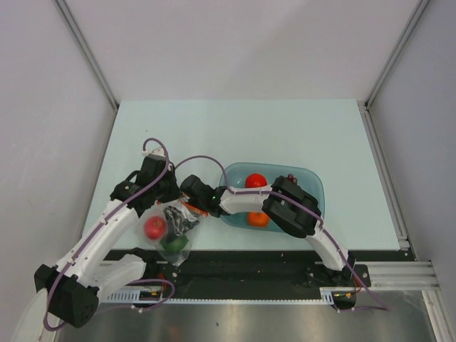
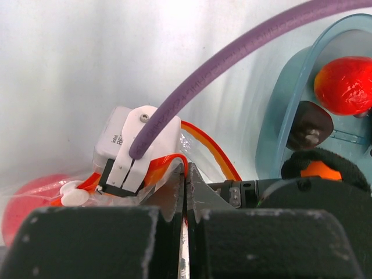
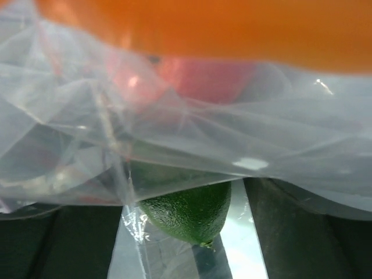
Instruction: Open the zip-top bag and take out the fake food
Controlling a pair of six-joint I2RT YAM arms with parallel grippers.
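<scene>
The zip-top bag, at 9 o'clock of the teal tub, is pinched by the left gripper; the right gripper is spread against it. Green fruit is seen inside.

I count two arms: left arm, right arm. One bag. One tub. Two red fruits: first red, second red. One orange. One green fruit. One dark piece for certain; any further dark ones I can't make out.
</scene>
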